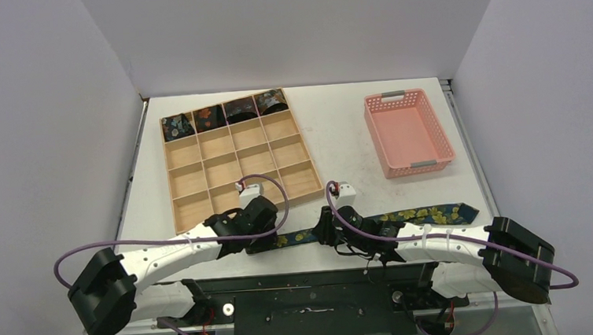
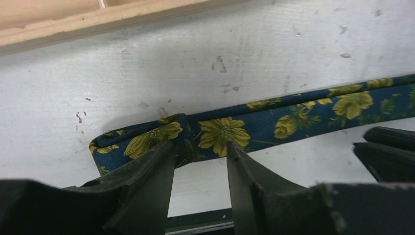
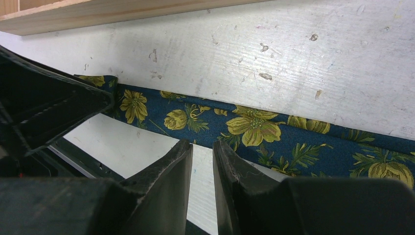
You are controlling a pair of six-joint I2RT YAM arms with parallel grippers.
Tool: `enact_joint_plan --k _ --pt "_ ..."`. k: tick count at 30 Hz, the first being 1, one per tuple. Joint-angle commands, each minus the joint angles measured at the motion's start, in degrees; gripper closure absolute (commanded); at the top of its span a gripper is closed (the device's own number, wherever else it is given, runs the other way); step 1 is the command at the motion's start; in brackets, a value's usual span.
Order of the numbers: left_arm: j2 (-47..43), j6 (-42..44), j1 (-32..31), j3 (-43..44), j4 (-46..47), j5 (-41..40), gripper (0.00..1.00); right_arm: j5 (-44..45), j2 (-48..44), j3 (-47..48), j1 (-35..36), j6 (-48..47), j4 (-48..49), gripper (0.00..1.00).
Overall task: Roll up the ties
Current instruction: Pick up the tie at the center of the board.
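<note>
A long navy tie (image 1: 431,216) with yellow flowers lies flat along the table's near edge. Its left end is folded back on itself (image 2: 137,139). My left gripper (image 1: 260,227) is open and empty, its tips (image 2: 198,147) at the tie's near edge beside the fold. My right gripper (image 1: 325,230) is open only a narrow gap and empty, its tips (image 3: 201,143) at the near edge of the tie (image 3: 254,127), a little further right. Several rolled ties (image 1: 226,112) fill the back row of the wooden tray (image 1: 169,176).
The tray's near wall runs just beyond the tie (image 2: 73,22) and also shows in the right wrist view (image 3: 98,12). A pink plastic basket (image 1: 403,94) stands at the back right. The two grippers are close together; the left one shows in the right wrist view (image 3: 49,112).
</note>
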Motion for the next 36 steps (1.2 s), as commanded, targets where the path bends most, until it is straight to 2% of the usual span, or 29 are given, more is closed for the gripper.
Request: enact_joint_plan --k 1,4,9,14,19,27,36 --pt "-6.40 -0.20 -0.32 1.37 -0.57 -0.04 0.58 0.50 -0.19 2.44 -0.07 -1.37 0.37 0.74" --pt "-9.99 -0.19 -0.33 1.00 -2.29 0.35 0.58 -0.56 0.64 3.73 0.14 -1.81 0.50 0.71" --pt "-18.86 -2.01 -0.19 -0.87 -6.47 -2.14 0.57 -3.95 3.72 7.41 1.46 -2.41 1.86 0.59" --pt "-30.38 -6.62 0.55 -7.12 -8.16 -7.70 0.57 -7.31 11.17 14.37 2.99 -2.30 3.54 0.47" --pt "-38.38 -11.15 0.90 -10.63 -11.91 -11.94 0.57 -9.65 18.72 21.00 4.33 -2.41 4.38 0.40" --pt "-46.43 -15.26 1.04 -14.81 -14.76 -15.44 0.57 -9.05 27.68 29.17 5.21 -3.62 1.78 0.44" --pt "-46.62 -14.91 1.23 -17.37 -12.75 -14.31 0.54 -6.93 30.25 27.84 5.50 -4.52 0.19 0.61"
